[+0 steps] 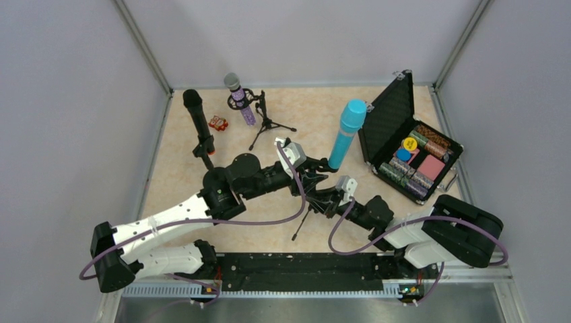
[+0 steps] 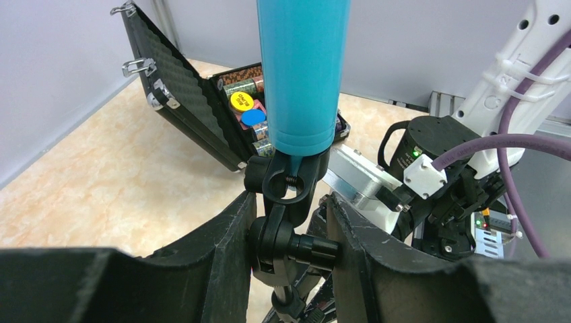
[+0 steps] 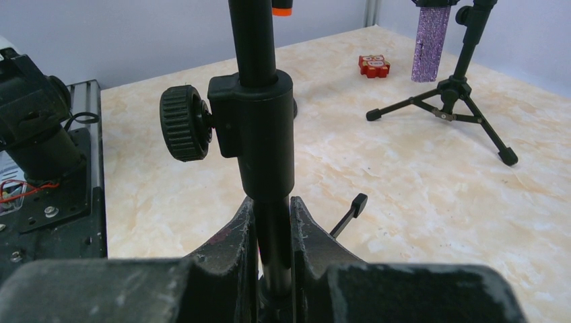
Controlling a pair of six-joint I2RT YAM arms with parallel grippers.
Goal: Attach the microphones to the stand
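Just a beige marbled tabletop (image 1: 182, 168), grey walls (image 1: 303, 40). Three mics: turquoise stick microphone (image 1: 346, 134) mid-table on a black stand (image 3: 254, 134), left gripper (image 2: 289, 210) pinching its joint, right gripper (image 3: 273, 217) clamped on its pole; black orange-ended microphone (image 1: 196, 114) far left, glittery purple microphone (image 1: 245, 109) far centre. One open black case (image 1: 387, 118), far right.

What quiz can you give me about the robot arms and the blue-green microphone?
1. True or false: the turquoise microphone lies inside the case.
2. What does the right tool grip? A) stand pole B) a spoon C) nothing
3. Fill in: the case's lid is ___.
Key: 1 false; 2 A; 3 open.
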